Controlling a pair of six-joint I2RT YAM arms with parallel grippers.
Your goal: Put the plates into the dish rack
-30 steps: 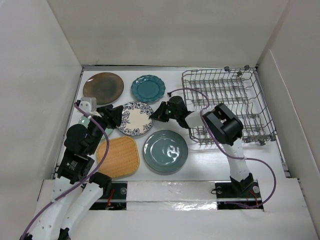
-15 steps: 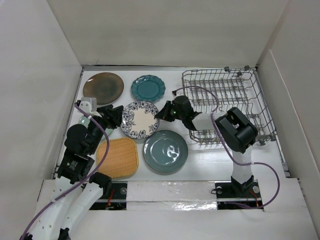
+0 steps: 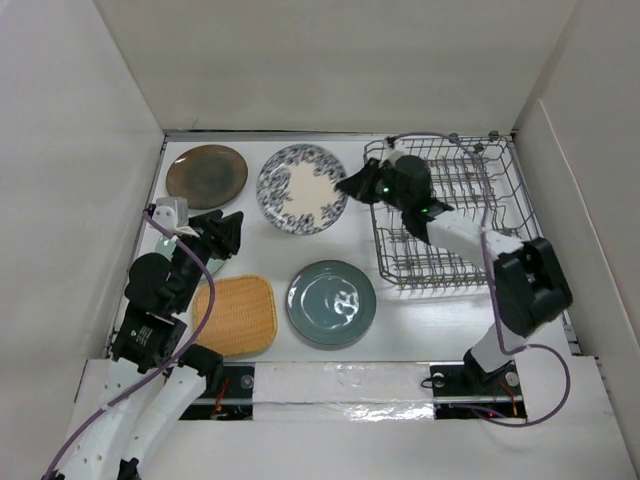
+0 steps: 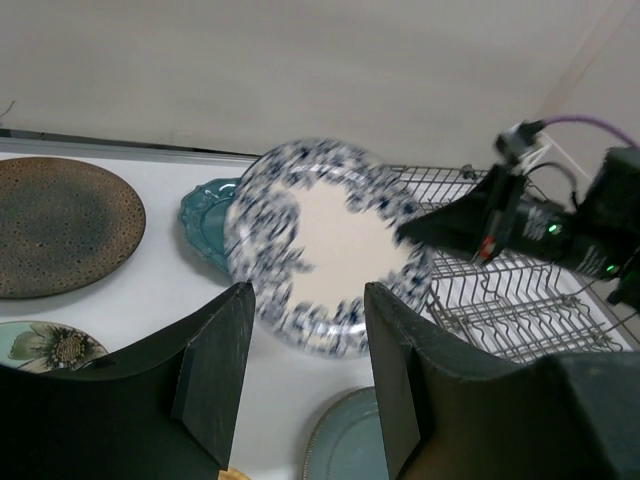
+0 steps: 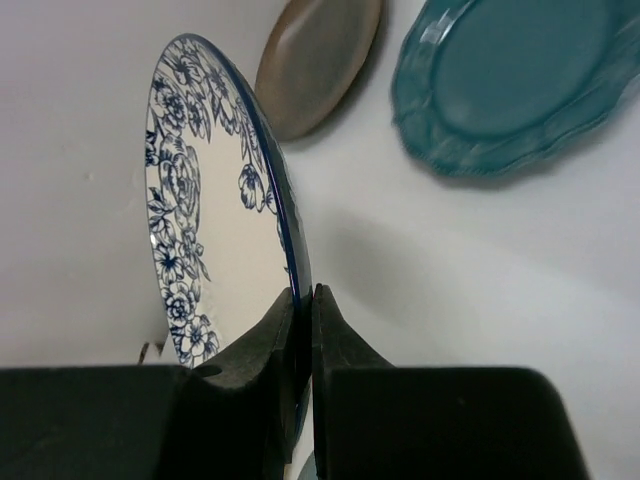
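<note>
While my right gripper [image 3: 352, 187] clenched the rim of the blue-floral plate [image 3: 300, 187], that plate hung tilted at upper centre of the top view, just left of the dish rack [image 3: 455, 215]. Only the wrist views showed the teal scalloped plate [image 4: 203, 212] lying beneath it. My left gripper [image 3: 225, 234] stood released and empty at the left.

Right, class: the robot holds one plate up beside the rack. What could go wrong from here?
1. The right hand pinches the floral plate only at its rim, so it might slip and fall onto the teal plate below.
2. The plate's edge could hit the wire wall of the dish rack rather than slot between tines.
</note>
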